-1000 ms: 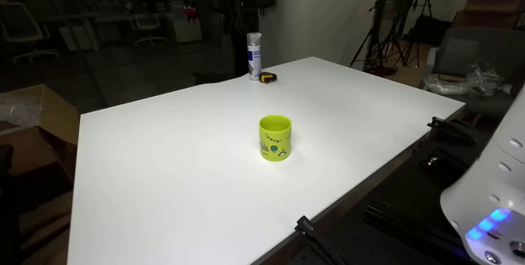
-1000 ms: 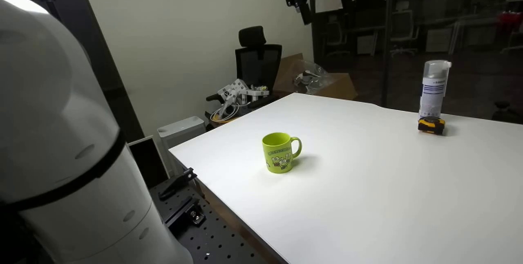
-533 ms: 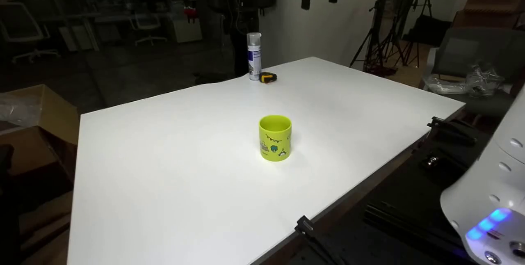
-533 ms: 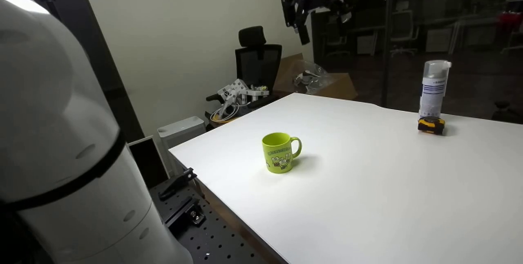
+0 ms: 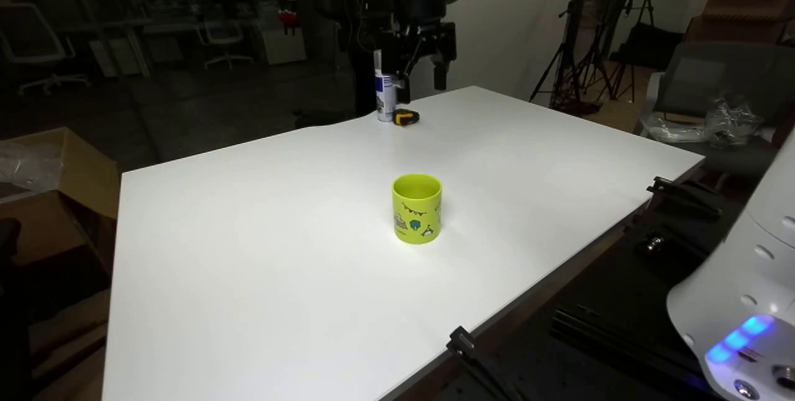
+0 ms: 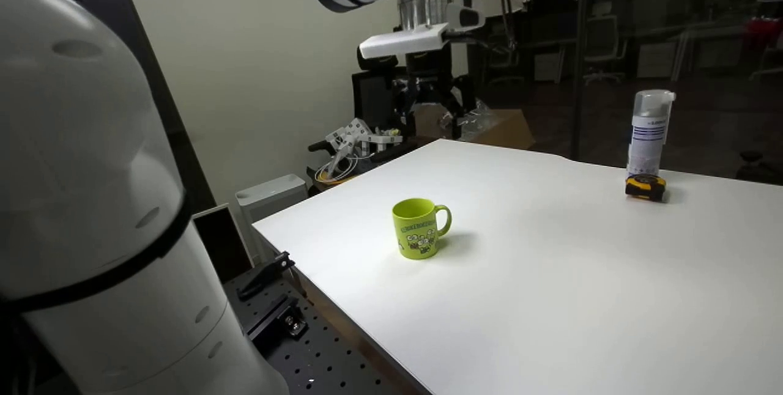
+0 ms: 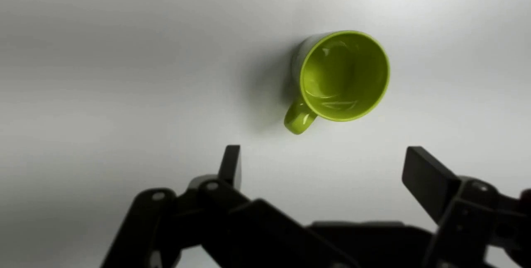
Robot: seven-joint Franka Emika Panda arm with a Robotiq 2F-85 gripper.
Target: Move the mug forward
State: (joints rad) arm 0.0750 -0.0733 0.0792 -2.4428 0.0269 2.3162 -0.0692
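The lime-green mug (image 5: 417, 210) stands upright on the white table in both exterior views (image 6: 417, 228). Dark cartoon prints show on its side. Its handle points toward the spray can side in an exterior view. In the wrist view I look down into the mug (image 7: 344, 77), with its handle toward the lower left. My gripper (image 5: 421, 85) points down, well above the table and apart from the mug; it also shows in an exterior view (image 6: 432, 129). In the wrist view its black fingers (image 7: 323, 166) are spread wide with nothing between them, below the mug in the picture.
A white spray can (image 5: 386, 100) and a yellow-black tape measure (image 5: 406, 117) stand at the table's far edge; both also show in an exterior view, the can (image 6: 647, 138) behind the tape measure (image 6: 646, 188). Black clamps (image 5: 463, 340) sit at the table's robot-side edge.
My gripper has come down from the top of the exterior views toward the table, and the wrist is now in view. The mug, spray can and tape measure have not moved.
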